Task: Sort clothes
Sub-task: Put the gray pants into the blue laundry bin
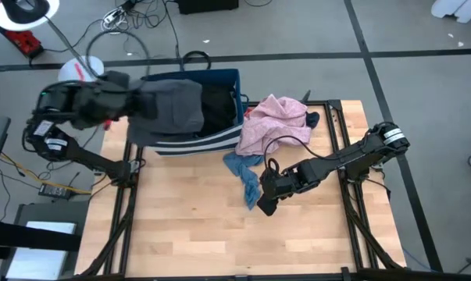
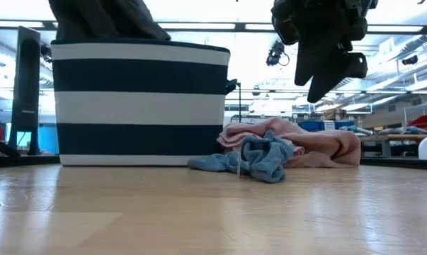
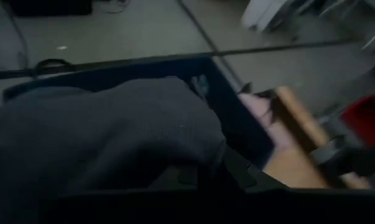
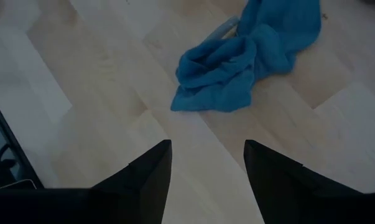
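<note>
We see a desk [image 1: 196,226] of pale wood planks with a smooth, faintly glossy finish. The blue garment [image 4: 243,59] looks like soft, nubbly terry cloth, the pink one [image 1: 274,121] like thin crumpled fabric, the dark grey one [image 3: 100,137] finely ribbed knit. The striped bin [image 2: 139,103] is matt woven cloth. The right pincer [image 4: 207,174] has smooth matt black fingers
</note>
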